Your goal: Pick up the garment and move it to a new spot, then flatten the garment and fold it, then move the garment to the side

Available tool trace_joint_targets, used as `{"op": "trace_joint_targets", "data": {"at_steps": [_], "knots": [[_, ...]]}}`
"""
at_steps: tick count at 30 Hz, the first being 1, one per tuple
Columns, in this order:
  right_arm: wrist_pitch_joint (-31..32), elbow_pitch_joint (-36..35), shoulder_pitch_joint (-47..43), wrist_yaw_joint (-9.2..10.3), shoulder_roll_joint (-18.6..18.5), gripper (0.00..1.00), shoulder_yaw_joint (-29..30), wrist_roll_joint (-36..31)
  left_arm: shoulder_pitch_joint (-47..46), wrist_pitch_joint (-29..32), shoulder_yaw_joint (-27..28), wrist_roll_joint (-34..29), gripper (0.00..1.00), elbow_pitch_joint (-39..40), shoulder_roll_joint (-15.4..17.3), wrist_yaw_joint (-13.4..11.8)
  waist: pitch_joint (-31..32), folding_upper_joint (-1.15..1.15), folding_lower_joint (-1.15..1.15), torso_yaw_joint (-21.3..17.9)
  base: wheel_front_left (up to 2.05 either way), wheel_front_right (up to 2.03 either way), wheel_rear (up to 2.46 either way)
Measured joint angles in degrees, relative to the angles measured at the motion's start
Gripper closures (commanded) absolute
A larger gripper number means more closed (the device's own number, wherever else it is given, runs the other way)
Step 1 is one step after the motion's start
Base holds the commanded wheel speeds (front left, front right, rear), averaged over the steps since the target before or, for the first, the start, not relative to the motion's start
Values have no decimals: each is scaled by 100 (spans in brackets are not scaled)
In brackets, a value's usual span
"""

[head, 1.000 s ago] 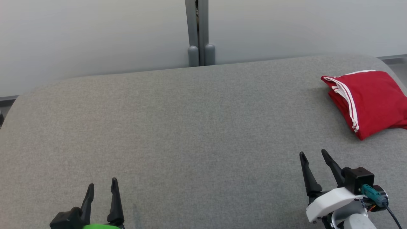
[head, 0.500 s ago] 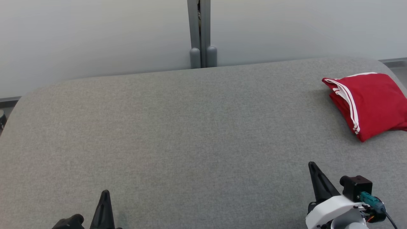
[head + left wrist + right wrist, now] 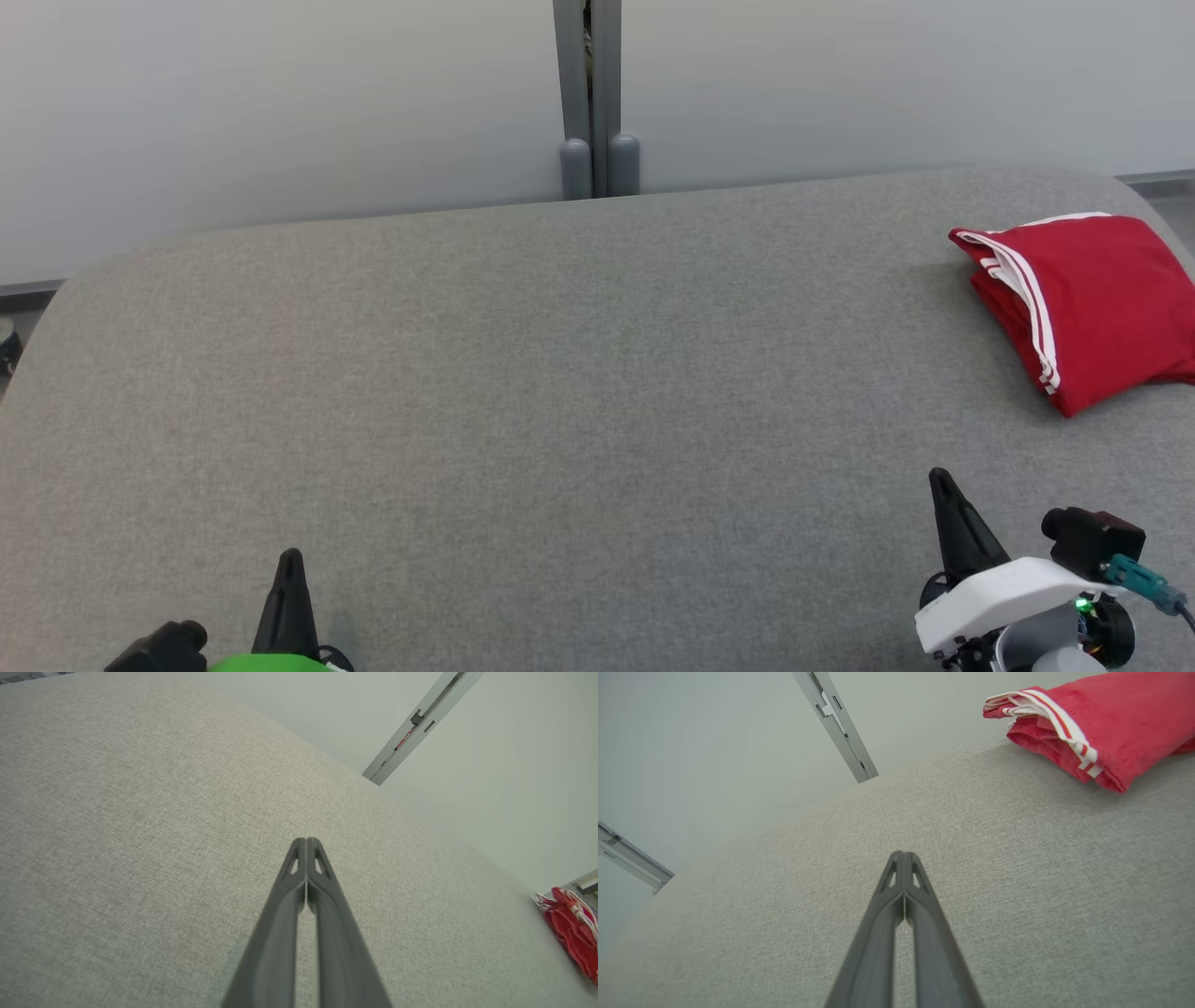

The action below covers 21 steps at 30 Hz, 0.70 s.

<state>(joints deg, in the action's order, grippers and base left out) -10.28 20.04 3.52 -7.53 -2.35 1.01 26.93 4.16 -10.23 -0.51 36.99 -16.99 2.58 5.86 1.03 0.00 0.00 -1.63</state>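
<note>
Looks done, or very nearly. Shows the garment (image 3: 1088,303) folded into a compact red bundle with white stripes at the right edge of the head frame, resting on the grey surface (image 3: 560,373) well apart from both pincers. Finds the left gripper (image 3: 290,560) at lower left and the right gripper (image 3: 938,481) at lower right, each clenched tip to tip on nothing. Leaves little to do, judging by this.

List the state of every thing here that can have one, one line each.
red garment: folded, white stripes along its edge, lying at the right end of the grey fabric surface, apart from both grippers.
left gripper: shut, fingertips together, holding nothing.
right gripper: shut, fingertips together, holding nothing, short of the garment.
</note>
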Motion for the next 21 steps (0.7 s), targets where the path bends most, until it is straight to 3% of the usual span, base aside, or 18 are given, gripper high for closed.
{"op": "trace_joint_targets", "data": {"at_steps": [21], "knots": [[458,-154,65,0,-4,100,149,1820,-263,467,192,1550,100,136,0,0,-19,0,0,31,0,0,0]]}}
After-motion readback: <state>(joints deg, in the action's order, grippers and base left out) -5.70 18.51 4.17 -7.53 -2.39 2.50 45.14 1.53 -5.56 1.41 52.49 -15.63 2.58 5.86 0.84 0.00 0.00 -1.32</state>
